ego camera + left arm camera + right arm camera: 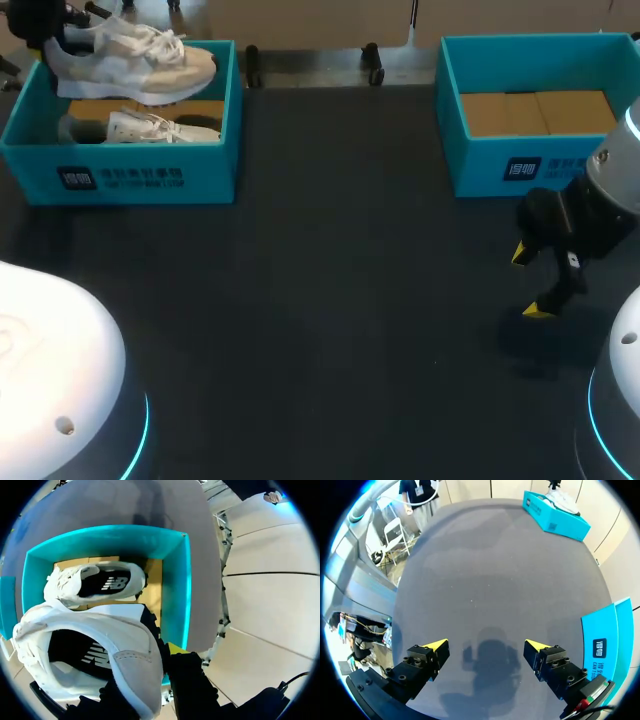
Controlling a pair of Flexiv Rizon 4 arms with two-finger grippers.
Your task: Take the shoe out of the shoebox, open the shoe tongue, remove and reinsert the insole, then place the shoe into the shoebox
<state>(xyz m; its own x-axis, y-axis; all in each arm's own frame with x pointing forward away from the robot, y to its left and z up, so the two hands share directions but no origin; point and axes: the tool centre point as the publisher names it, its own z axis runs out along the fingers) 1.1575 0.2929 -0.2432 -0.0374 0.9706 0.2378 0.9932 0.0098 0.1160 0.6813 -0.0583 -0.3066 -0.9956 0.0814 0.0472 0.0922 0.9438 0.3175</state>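
Shoe above shoebox; head and left wrist views show left hand clamping its heel, right hand apart

Dark grey table carries two teal boxes, well apart: left shoebox at far-left corner, right shoebox at far-right side, approx. same row.

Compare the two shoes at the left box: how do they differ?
The upper shoe hangs above the box rim, clamped at its heel by the left gripper; the lower shoe lies on the box floor, untouched. Both are pale laced sneakers with a dark insole.
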